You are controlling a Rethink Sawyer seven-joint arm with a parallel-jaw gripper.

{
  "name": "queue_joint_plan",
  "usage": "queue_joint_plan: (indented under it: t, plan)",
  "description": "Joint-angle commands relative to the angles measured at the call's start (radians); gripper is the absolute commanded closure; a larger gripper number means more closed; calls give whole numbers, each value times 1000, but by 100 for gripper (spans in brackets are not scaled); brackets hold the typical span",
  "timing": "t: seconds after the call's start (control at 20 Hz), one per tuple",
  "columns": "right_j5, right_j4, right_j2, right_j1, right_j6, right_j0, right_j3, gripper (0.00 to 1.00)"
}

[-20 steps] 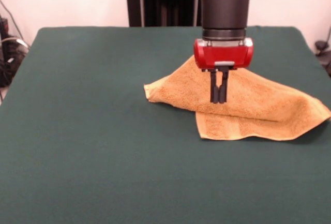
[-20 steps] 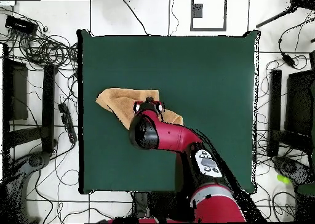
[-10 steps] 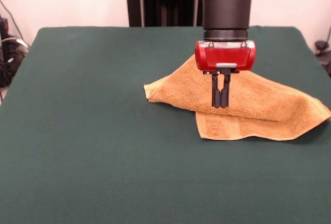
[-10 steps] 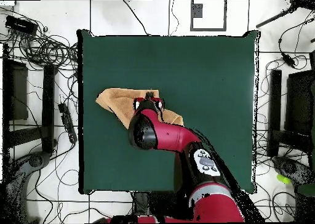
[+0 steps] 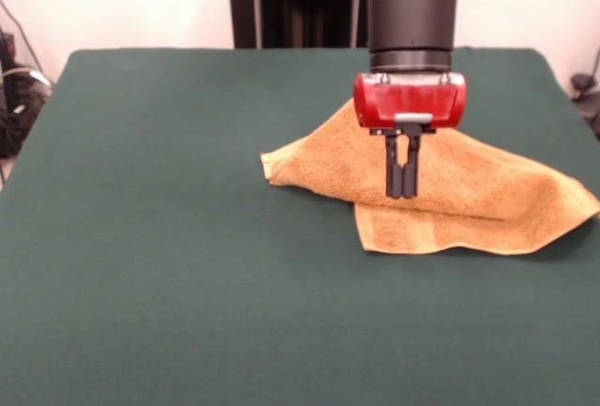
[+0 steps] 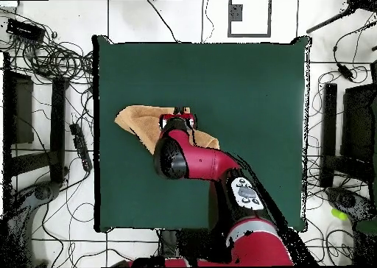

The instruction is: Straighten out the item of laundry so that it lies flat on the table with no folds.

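Now that the red and black gripper (image 5: 401, 190) has slid a little sideways, jaws nearly together and empty, the folded orange-tan terry towel (image 5: 469, 195) waits on the dark green table (image 5: 169, 237).

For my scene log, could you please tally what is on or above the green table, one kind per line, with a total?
Towels: 1, the orange-tan towel, lying folded over itself
Grippers: 1, the gripper, fingers close together above the towel
Tables: 1, the dark green table
Total: 3
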Motion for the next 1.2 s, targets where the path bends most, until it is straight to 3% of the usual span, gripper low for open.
queue_joint_plan:
  t: [0.05,1.2]
  plan:
    - [18,-25,99,55,165,6,-67,100]
    - [92,26,32,220,133,56,-161,100]
